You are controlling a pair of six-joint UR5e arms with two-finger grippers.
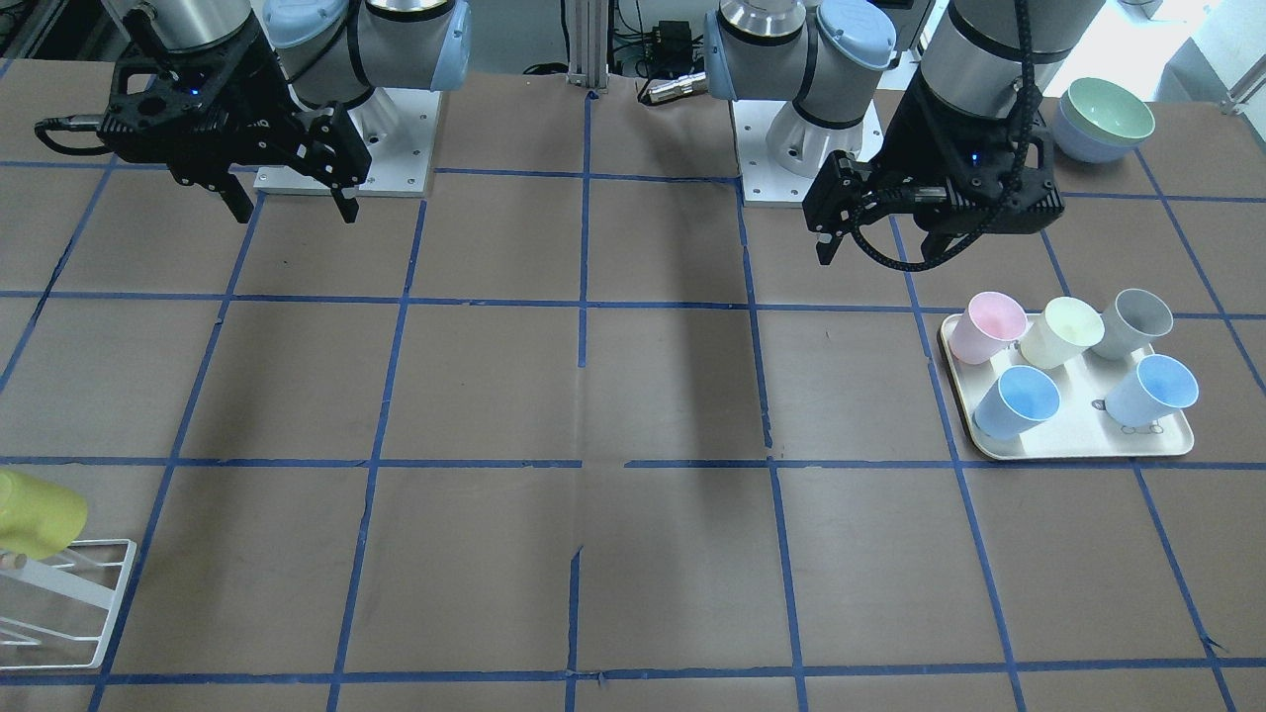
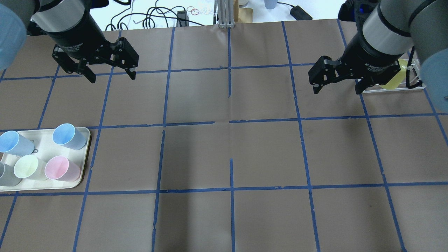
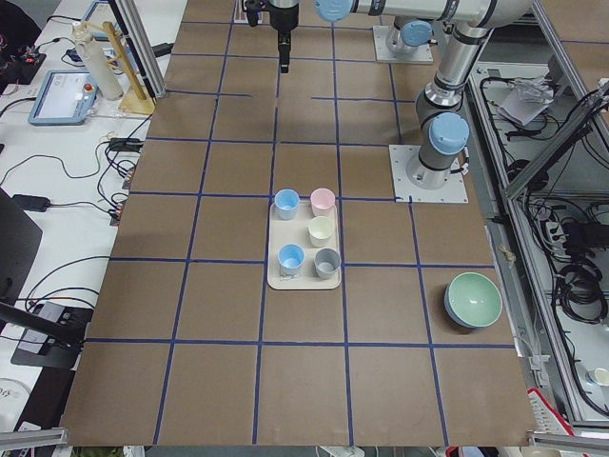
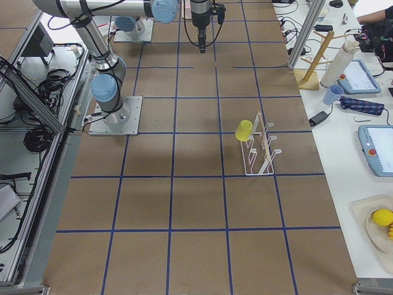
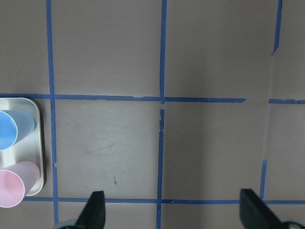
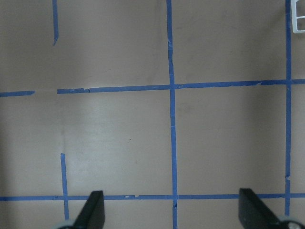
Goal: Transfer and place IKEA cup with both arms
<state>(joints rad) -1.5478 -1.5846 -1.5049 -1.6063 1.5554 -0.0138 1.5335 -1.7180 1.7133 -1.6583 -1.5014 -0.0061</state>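
The lime-yellow IKEA cup (image 1: 40,514) hangs on its side on a white wire rack (image 1: 89,593) near the table edge on my right side. It also shows in the exterior right view (image 4: 244,130), and in the overhead view (image 2: 395,78) partly behind my right arm. My right gripper (image 2: 336,90) is open and empty, held above the table beside the rack, apart from the cup. My left gripper (image 2: 112,77) is open and empty, above bare table beyond the tray. Both wrist views show wide-open fingers (image 5: 95,212) (image 6: 95,210) over brown paper.
A cream tray (image 1: 1088,445) on my left side holds a pink cup (image 1: 989,326), a pale cream-yellow cup (image 1: 1060,331), a grey cup (image 1: 1132,321) and two light blue cups (image 1: 1019,400). Stacked bowls (image 1: 1103,119) sit by the left arm's base. Blue tape grids the table.
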